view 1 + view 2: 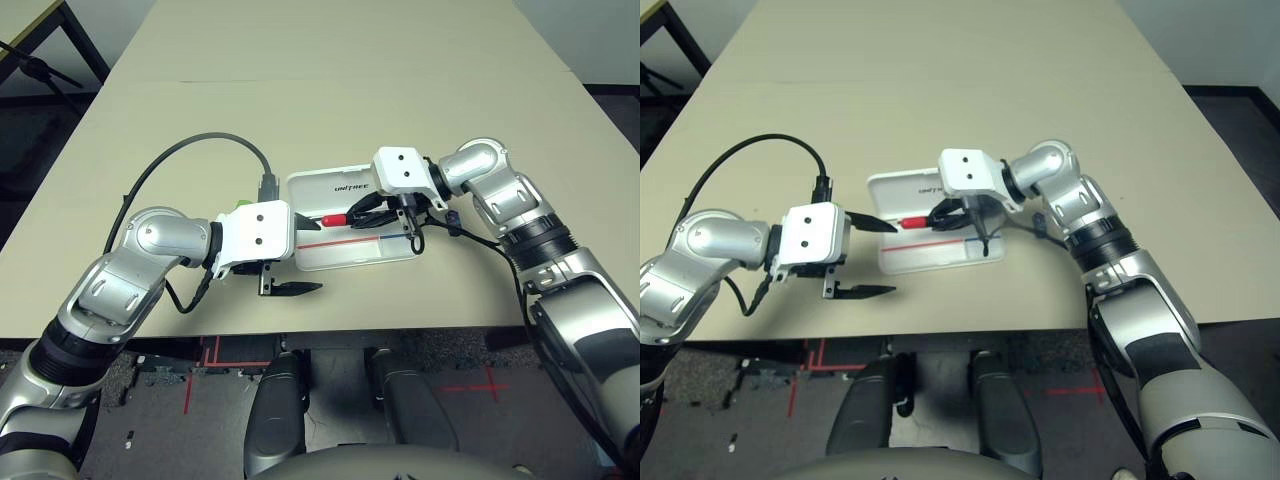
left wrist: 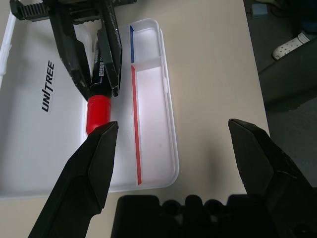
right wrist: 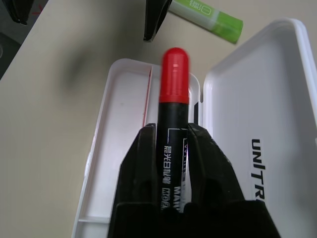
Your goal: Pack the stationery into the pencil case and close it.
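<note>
The white pencil case (image 1: 350, 256) lies open on the table, its lid (image 2: 44, 59) flat behind the tray. My right gripper (image 1: 360, 215) hovers over the tray, shut on the red marker (image 3: 174, 74), whose red cap (image 2: 97, 113) points toward my left arm. My left gripper (image 1: 895, 258) stands open at the case's left end, with nothing between its fingers (image 2: 94, 163). The lime-green highlighter (image 3: 205, 17) lies on the table just behind the left gripper (image 2: 172, 126). A small dark grey block (image 2: 260, 7) sits on the table past the case's right end.
A black cable (image 1: 200, 145) loops over the table from my left wrist. The table's front edge (image 1: 350, 328) runs close below the case. Beige tabletop (image 1: 330, 70) stretches away behind the case.
</note>
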Robot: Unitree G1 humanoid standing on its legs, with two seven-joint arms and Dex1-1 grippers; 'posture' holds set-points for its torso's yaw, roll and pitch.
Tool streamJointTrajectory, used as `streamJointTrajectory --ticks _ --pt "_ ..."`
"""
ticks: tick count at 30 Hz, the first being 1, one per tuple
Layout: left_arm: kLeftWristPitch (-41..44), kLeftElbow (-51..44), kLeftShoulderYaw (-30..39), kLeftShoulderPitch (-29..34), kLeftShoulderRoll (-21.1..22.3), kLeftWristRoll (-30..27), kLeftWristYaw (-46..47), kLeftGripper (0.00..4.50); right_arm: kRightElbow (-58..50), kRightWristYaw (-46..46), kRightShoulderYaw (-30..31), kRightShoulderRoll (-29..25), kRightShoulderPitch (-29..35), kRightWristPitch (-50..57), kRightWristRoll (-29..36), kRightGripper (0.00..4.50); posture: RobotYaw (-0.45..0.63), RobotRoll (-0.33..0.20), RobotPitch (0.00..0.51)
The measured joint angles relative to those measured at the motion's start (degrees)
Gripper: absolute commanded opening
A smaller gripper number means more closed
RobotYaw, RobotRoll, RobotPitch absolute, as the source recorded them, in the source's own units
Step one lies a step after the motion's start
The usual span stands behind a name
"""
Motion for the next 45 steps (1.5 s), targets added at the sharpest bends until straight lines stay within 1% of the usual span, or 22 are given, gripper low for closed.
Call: streamJointTrajectory --ticks 2,3,4,5,6,7,10,12,15,18,22,24,30,33,36,40,43,45 --pt "0.0 0.0 0.0 0.0 0.0 0.0 0.0 4.50 0.1 -0.2 0.0 0.2 0.1 -0.5 0.0 2.77 0.09 0.000 0.177" --pt "0.0 0.0 0.0 0.0 0.0 0.0 0.0 4.50 0.1 -0.2 0.0 0.2 0.1 -0.7 0.1 3.08 0.09 0.000 0.177" --pt "0.0 0.0 0.0 0.0 0.0 0.0 0.0 4.50 0.1 -0.2 -0.1 0.2 0.2 -0.7 0.3 3.51 0.09 0.000 0.178" --pt "0.0 0.0 0.0 0.0 0.0 0.0 0.0 4.50 0.1 -0.2 -0.3 0.1 0.4 -0.7 0.5 3.77 0.09 0.000 0.178" --pt "0.0 0.0 0.0 0.0 0.0 0.0 0.0 4.50 0.1 0.0 -0.6 0.0 0.6 -0.7 0.9 4.24 0.09 0.000 0.179" --pt "0.0 0.0 0.0 0.0 0.0 0.0 0.0 4.50 -0.1 0.2 -0.9 -0.2 0.8 -0.3 1.5 4.48 0.09 0.000 0.179" --pt "0.0 0.0 0.0 0.1 0.0 0.0 0.0 4.50 -1.8 1.7 -1.9 -1.8 1.7 2.3 3.6 4.48 0.09 0.000 0.181" --pt "0.0 0.0 0.0 0.1 0.0 0.0 0.0 4.50 -4.9 3.0 -3.1 -3.3 3.2 5.8 5.9 4.48 0.09 0.000 0.182" --pt "0.0 0.1 0.0 0.5 0.1 0.1 0.0 4.50 -11.6 5.1 -5.9 -7.9 6.7 14.8 11.2 4.48 0.08 0.000 0.183" --pt "-0.1 0.2 0.1 0.7 0.1 0.2 0.0 4.50 -17.1 5.6 -8.8 -12.3 9.8 21.6 15.3 4.48 0.08 0.000 0.183" --pt "-0.2 0.4 0.3 1.3 0.2 0.2 0.0 4.50 -22.1 6.1 -12.2 -18.6 14.1 28.7 19.6 4.48 0.07 0.000 0.187" --pt "-0.2 0.5 0.3 1.5 0.2 0.2 0.0 4.50 -24.0 5.8 -14.3 -20.6 15.4 31.7 21.6 4.48 0.06 0.000 0.189" --pt "-0.2 0.6 0.8 2.1 0.1 -0.1 0.0 4.50 -28.5 3.7 -19.4 -24.5 20.8 36.0 25.7 4.48 0.04 0.000 0.192" --pt "1.0 0.5 1.3 2.2 -0.1 -0.6 1.0 4.50 -29.1 2.4 -19.7 -24.8 22.5 36.0 25.9 4.48 0.03 0.000 0.193" --pt "6.6 0.6 2.5 2.0 -0.1 -0.1 5.1 4.50 -30.1 1.1 -19.6 -24.7 23.1 36.0 26.0 4.48 0.03 0.000 0.191" --pt "19.5 2.6 4.2 -1.3 -0.3 1.3 12.7 4.50 -30.1 -0.1 -19.3 -24.3 23.1 35.8 25.9 4.48 0.04 0.000 0.192" --pt "29.6 3.0 6.4 -3.4 -2.3 1.2 18.5 4.50 -30.1 -0.6 -19.2 -24.1 23.1 34.7 25.8 4.48 0.04 0.000 0.193" --pt "34.7 3.1 6.8 -4.4 -2.7 1.4 21.3 4.50 -30.0 -0.9 -18.9 -23.9 23.1 33.7 25.4 4.48 0.04 0.000 0.194"
